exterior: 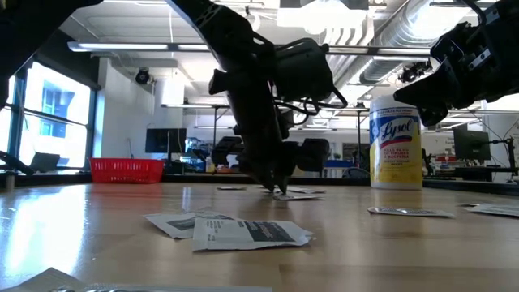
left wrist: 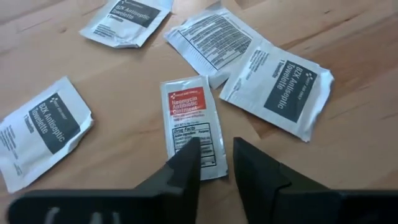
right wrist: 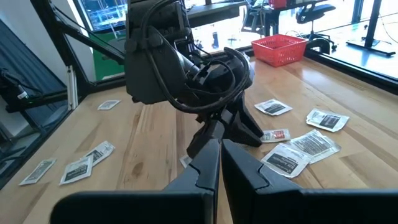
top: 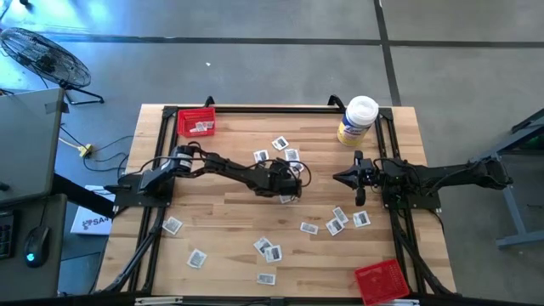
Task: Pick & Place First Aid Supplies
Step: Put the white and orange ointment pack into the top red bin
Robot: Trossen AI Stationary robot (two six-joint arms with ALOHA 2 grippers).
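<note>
Left gripper [left wrist: 214,155], fingers slightly parted, straddles the red-labelled ointment packet [left wrist: 191,124] on the table [left wrist: 124,143]; right gripper [right wrist: 219,163] hovers clenched.

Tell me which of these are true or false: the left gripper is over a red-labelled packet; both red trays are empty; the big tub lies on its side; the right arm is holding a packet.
1. The left gripper is at a red-labelled packet. True: its fingers are slightly apart at the packet's near end.
2. Both red trays are empty. False: the far-left tray already holds packets; the near-right tray shows none.
3. The tub lies on its side. False: it stands upright near the table's far right corner.
4. The right gripper holds a packet. False: its fingers are closed together on nothing, waiting at the table's right side.
</note>
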